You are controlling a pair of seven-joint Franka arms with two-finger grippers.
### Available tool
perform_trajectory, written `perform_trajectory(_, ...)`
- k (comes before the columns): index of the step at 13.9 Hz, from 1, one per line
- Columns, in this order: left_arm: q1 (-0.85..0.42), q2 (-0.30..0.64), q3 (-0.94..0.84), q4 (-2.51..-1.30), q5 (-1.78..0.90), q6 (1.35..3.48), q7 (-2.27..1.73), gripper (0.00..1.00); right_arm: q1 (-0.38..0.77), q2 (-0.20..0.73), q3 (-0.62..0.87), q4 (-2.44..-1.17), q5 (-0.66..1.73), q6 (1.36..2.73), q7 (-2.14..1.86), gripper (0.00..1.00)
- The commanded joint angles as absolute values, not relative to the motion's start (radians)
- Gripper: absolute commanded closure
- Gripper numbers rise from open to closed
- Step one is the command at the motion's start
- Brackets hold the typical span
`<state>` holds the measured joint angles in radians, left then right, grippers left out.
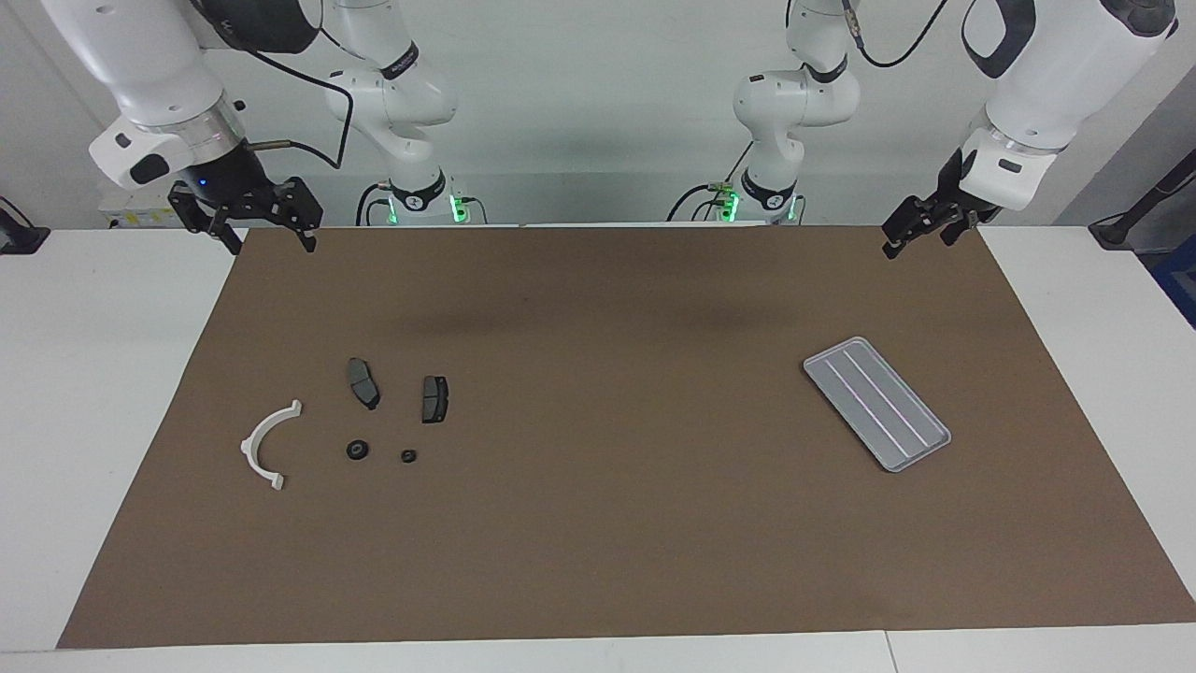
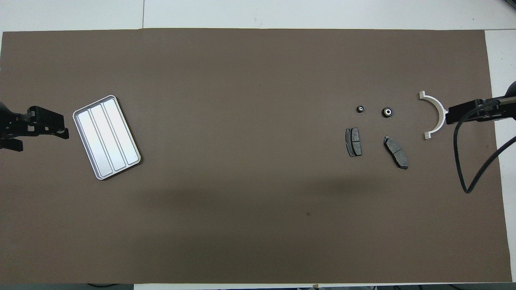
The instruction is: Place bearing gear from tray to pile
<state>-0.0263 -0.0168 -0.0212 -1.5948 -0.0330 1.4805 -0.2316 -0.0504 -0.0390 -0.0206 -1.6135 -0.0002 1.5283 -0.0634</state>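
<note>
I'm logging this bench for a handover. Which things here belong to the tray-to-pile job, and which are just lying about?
Job:
- tray, bare
- pile: white bracket, two dark pads, two small round bearings

Lying about:
- brown mat

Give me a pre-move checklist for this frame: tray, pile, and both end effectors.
1. Flat grey ridged metal tray holds no part: ok.
2. Two small black round bearing gears lie on the brown mat beside the white semicircular plastic bracket: ok.
3. Two dark grey brake-pad pieces lie flat, nearer the robots than the gears: ok.
4. Right end effector raised over the mat's edge, open, holding nothing: ok.
5. Left end effector raised over the mat's edge, open, holding nothing: ok.
</note>
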Motion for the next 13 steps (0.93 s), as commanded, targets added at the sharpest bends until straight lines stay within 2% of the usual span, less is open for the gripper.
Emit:
perform_trajectory(1,-0.034,-0.049,-0.012,-1.634,-0.043,1.500,-0.225,0.00,-0.077,-0.060,-0.009,-1.644,0.000,1.537,-0.071,0.00)
perform_trajectory(13,-0.034,-0.049,-0.012,-1.634,-0.043,1.502,-0.225,0.00,-0.077,-0.061,-0.012,-1.648,-0.002,1.536,-0.060,0.00)
